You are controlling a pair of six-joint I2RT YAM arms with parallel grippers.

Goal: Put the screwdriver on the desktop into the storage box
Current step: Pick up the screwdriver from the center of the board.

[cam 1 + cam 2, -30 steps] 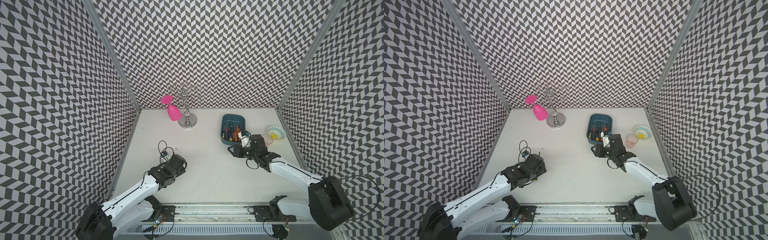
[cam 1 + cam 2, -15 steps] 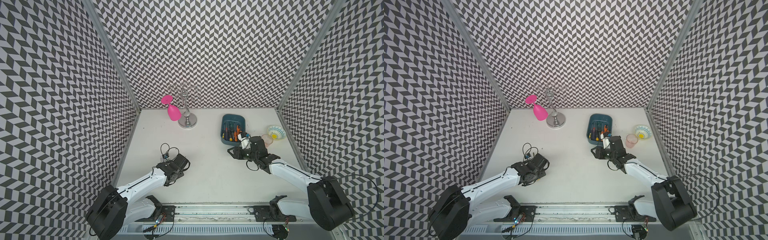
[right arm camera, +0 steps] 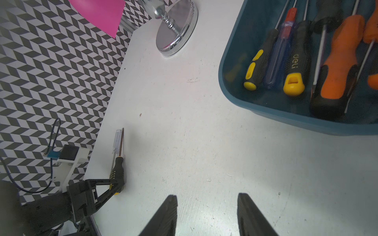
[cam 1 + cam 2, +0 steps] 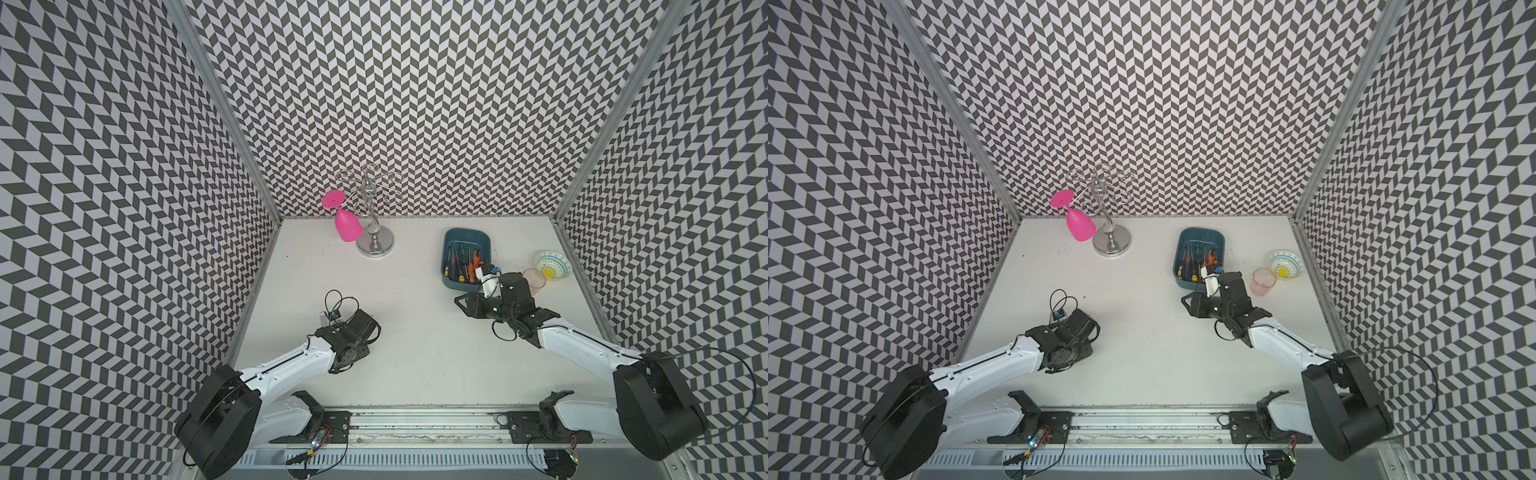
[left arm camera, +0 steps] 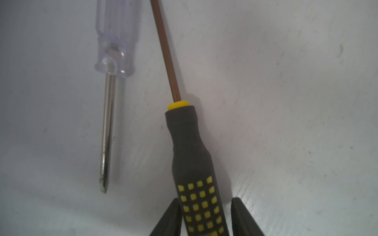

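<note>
Since a second ago, swung the left arm's shoulder joint inward, laid the forearm flatter and narrowed the left gripper; left the right arm as it was.

Now straddles the black-and-yellow screwdriver at the dotted rubber part of its handle. Touches it with one finger and shows a thin gap at the other, so spread slightly and not yet pinching.

Finds that screwdriver flat on the desktop near the left wall, well apart from the storage box. Finds a clear-handled screwdriver just beside it, pointing the opposite way, its shaft lying beside the black-and-yellow handle.

Judging by looks: light and stiff, grippy along the rubber handle, thin and slick along the brown shaft, and likely to roll if pushed from one side only. Best taken across the thick dotted handle, where the weight probably sits, and never by the shaft. Worth minding the clear neighbour, close enough to be nudged.

Reaches low and forward with the left arm, wrist bent down, fingertips at table level.

Holds the right gripper spread and empty, low over bare desktop just short of the storage box, with several screwdrivers already lying inside it.
</note>
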